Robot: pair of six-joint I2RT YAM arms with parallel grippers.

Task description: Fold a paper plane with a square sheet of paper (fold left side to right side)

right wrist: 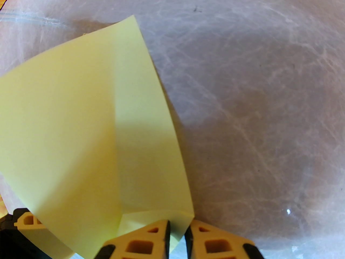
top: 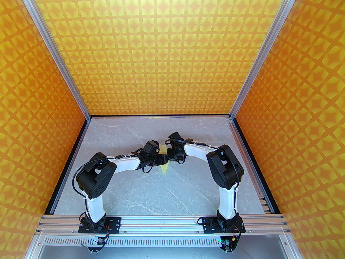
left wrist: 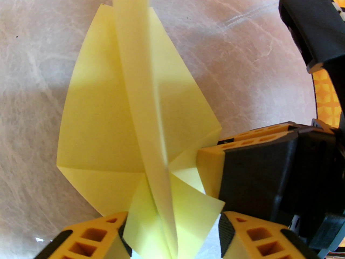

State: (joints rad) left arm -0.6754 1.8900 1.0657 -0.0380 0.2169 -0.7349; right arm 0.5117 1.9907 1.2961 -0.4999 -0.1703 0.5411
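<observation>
The pale yellow paper plane [left wrist: 102,117] lies creased and kite-shaped on the grey marbled table [top: 140,193], with one long flap standing up along its middle. In the top view both arms meet over it, and a yellow tip [top: 165,169] pokes out below them. My left gripper [left wrist: 172,233] is open, its orange fingers [left wrist: 94,239] wide apart on either side of the raised flap at the paper's near end. My right gripper [right wrist: 177,236] is shut on the paper's near corner [right wrist: 161,217]. From the left wrist, the right gripper [left wrist: 209,158] shows pinching that side corner.
Orange patterned walls [top: 167,50] enclose the table on three sides, with aluminium posts [top: 89,115] at the back corners. The arm bases [top: 99,222] sit on a rail at the near edge. Bare table surface spreads out around the paper.
</observation>
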